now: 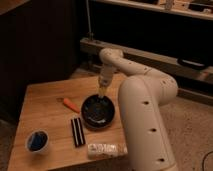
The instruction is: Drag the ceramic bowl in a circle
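The ceramic bowl [98, 111] is wide, shallow and glossy black with a shiny centre. It sits on the wooden table [45, 102], right of the middle. My white arm reaches over from the right and bends down to the bowl's far rim. The gripper [102, 92] points down at a slant and touches the far rim of the bowl.
An orange carrot-like item [69, 104] lies left of the bowl. A black rectangular bar [76, 131] lies in front-left of it. A white packet [106, 149] lies near the front edge. A small white cup, blue inside [37, 141], stands at the front left corner. Dark shelving is behind.
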Controlling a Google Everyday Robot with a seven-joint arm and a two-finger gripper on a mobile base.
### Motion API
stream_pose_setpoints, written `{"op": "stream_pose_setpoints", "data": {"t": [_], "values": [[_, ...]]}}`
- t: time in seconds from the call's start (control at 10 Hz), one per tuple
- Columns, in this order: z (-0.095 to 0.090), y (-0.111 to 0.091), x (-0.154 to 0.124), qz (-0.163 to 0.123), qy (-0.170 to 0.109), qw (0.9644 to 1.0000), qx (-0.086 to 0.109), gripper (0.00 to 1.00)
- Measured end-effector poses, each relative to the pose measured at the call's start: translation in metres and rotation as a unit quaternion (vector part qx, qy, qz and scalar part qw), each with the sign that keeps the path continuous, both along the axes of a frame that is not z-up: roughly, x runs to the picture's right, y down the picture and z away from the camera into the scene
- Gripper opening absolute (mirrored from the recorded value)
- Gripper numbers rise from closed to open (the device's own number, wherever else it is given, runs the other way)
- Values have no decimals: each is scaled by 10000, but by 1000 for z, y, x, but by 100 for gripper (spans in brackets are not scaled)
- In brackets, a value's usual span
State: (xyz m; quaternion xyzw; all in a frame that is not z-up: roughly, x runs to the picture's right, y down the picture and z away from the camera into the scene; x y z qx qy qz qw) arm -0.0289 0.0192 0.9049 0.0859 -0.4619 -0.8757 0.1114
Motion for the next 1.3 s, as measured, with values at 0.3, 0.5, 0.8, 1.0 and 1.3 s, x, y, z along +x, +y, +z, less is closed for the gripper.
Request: {"op": "stream_pose_setpoints", "data": {"t": [0.3,0.5,0.8,1.0,1.3], "values": [[28,-28,45,348,606,9975,98,0],[31,-29,92,591,1033,9928,97,0],[20,-14,173,908,1684,9815,55,0],[10,0,217,1067,2026,9734,-21,0],[-14,32,266,1132,2138,9701,-170,0]]}}
